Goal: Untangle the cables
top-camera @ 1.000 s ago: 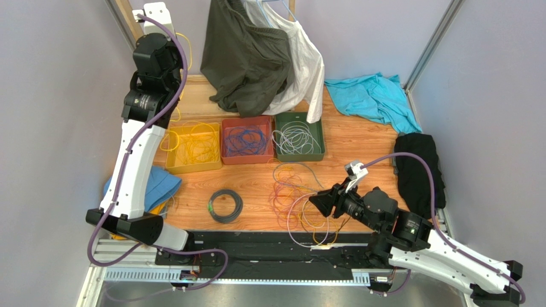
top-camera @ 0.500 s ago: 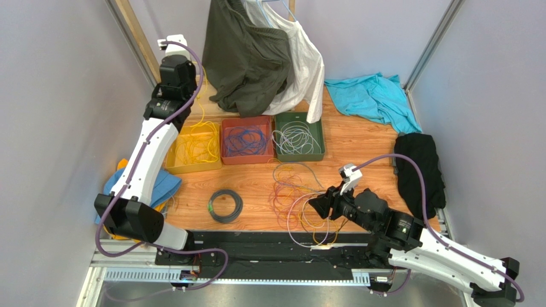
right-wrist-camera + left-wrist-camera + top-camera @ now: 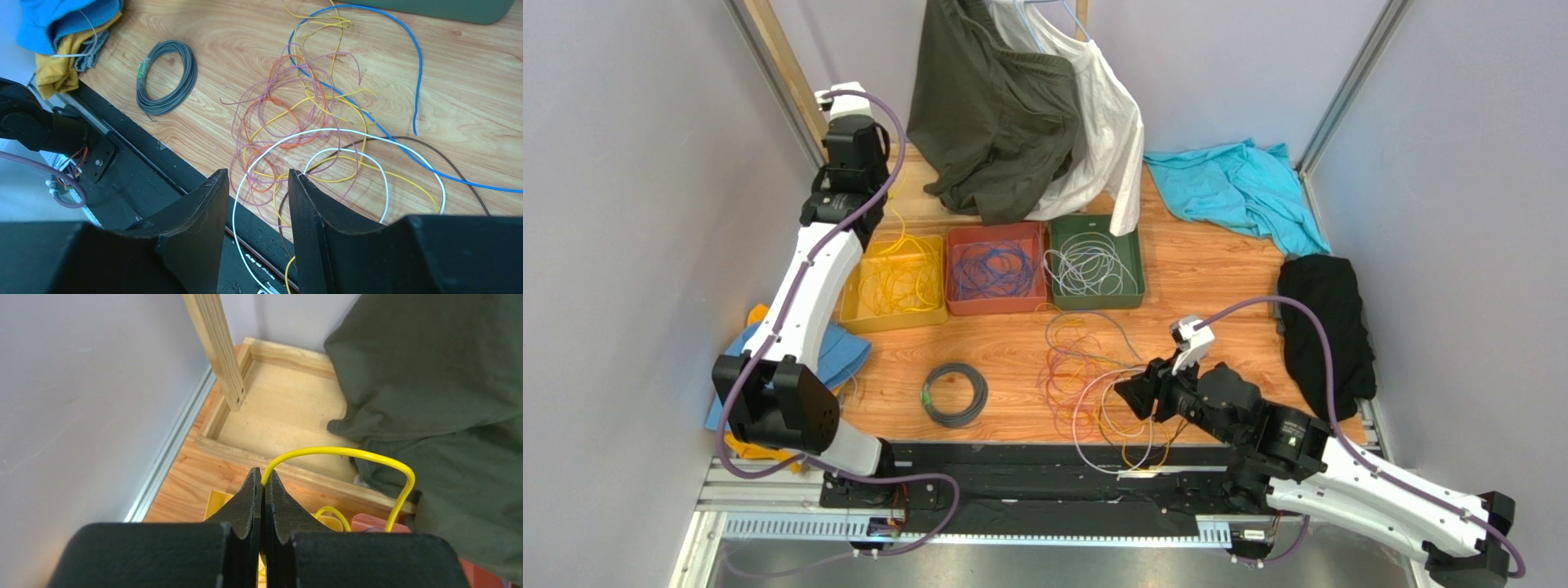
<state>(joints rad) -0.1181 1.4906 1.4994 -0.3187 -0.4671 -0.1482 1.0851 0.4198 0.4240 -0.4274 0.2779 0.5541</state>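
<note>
A tangle of cables (image 3: 1090, 377), purple, orange, yellow, white, dark and one blue, lies on the wooden table near its front edge; it also shows in the right wrist view (image 3: 301, 119). My right gripper (image 3: 1129, 391) is open and empty just above the tangle's near side. A white cable loop (image 3: 255, 184) runs between its fingers (image 3: 258, 174). My left gripper (image 3: 870, 196) is raised at the back left over the yellow bin (image 3: 852, 316). Its jaws (image 3: 264, 475) are shut on a yellow cable (image 3: 344, 452), which arches up and hangs down into the bin.
A red bin (image 3: 955, 267) holds blue cables and a green bin (image 3: 1055, 294) holds pale ones. A coiled grey cable (image 3: 954, 393) lies front left. Hanging garments (image 3: 1014, 110), a teal cloth (image 3: 1234, 184), a black cloth (image 3: 1326, 325), blue cloths (image 3: 836, 349) and a wooden post (image 3: 215, 343) ring the table.
My left arm has come down and toward the front, carrying the yellow cable over the yellow bin. My right gripper has come down a little.
</note>
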